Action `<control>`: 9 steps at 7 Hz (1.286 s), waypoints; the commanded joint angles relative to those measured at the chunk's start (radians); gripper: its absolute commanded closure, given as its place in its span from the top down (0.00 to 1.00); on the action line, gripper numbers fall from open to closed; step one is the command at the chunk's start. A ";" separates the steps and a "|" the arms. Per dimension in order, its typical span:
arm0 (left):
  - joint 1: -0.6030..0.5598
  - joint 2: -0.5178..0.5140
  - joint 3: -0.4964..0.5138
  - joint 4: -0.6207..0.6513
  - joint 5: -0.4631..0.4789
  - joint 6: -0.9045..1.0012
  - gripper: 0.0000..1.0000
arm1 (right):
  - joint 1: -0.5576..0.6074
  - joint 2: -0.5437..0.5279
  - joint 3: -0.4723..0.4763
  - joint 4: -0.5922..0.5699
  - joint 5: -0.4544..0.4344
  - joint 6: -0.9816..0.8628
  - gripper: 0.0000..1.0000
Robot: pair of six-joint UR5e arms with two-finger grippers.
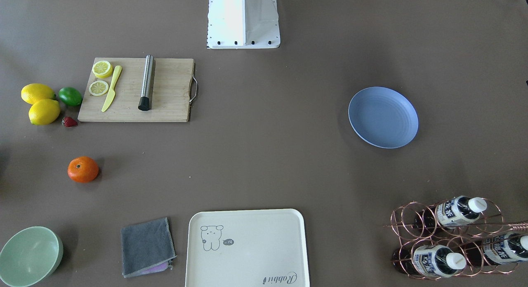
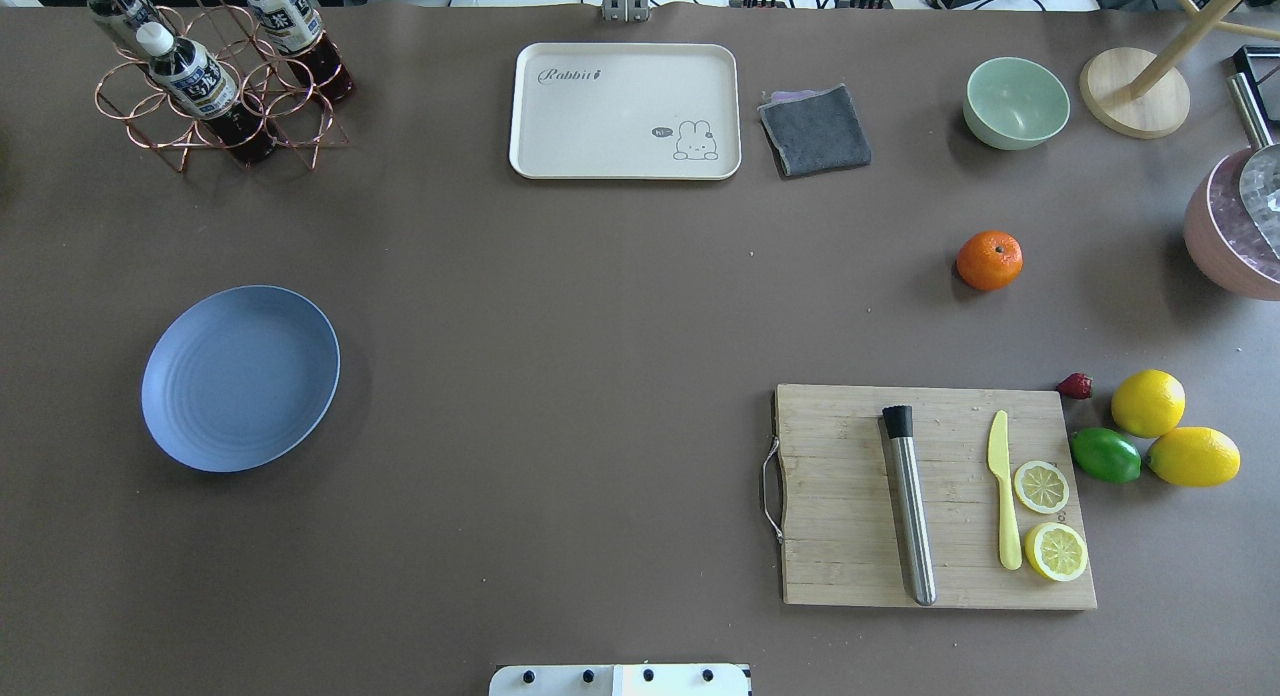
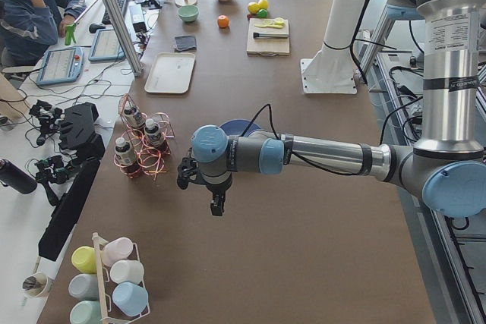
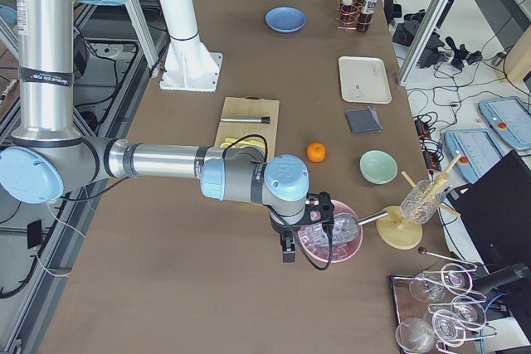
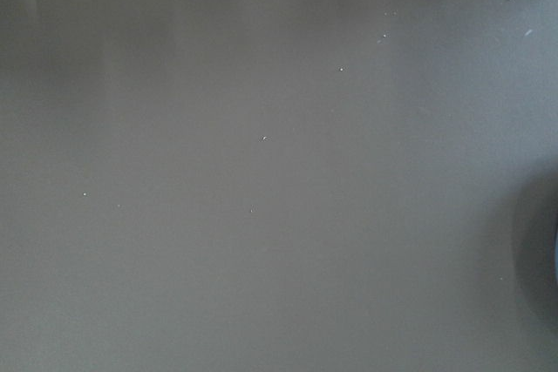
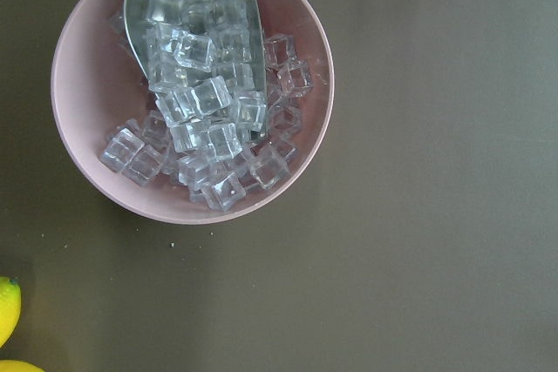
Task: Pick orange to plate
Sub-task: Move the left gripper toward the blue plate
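Note:
The orange (image 1: 83, 169) (image 2: 989, 260) rests alone on the brown table, between the cutting board and the pale-green bowl. Far across the table lies the blue plate (image 1: 383, 117) (image 2: 240, 377), with nothing on it. Only the side views show my grippers. In the exterior left view, the left gripper (image 3: 216, 206) hangs over bare table beside the plate (image 3: 241, 124). In the exterior right view, the right gripper (image 4: 288, 250) hovers by a pink bowl of ice (image 6: 192, 84), some way from the orange (image 4: 315, 152). I cannot tell whether either is open or shut.
A cutting board (image 2: 850, 496) holds a steel rod, a yellow knife and lemon slices. Two lemons (image 2: 1147, 403), a lime (image 2: 1105, 454) and a strawberry lie beside it. A cream tray (image 2: 625, 110), grey cloth (image 2: 815, 129), green bowl (image 2: 1016, 102) and bottle rack (image 2: 215, 76) line the far edge.

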 commanded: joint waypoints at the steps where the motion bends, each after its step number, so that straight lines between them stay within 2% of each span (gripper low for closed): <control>1: 0.001 -0.001 0.003 -0.001 -0.003 0.004 0.98 | 0.000 0.000 0.000 0.000 0.002 0.000 1.00; 7: 0.001 -0.007 0.000 -0.002 -0.007 0.001 0.98 | 0.000 0.002 0.000 0.000 0.002 0.000 1.00; 9: 0.001 -0.053 -0.002 -0.001 -0.005 -0.001 0.98 | 0.000 0.000 0.000 0.000 0.002 0.000 1.00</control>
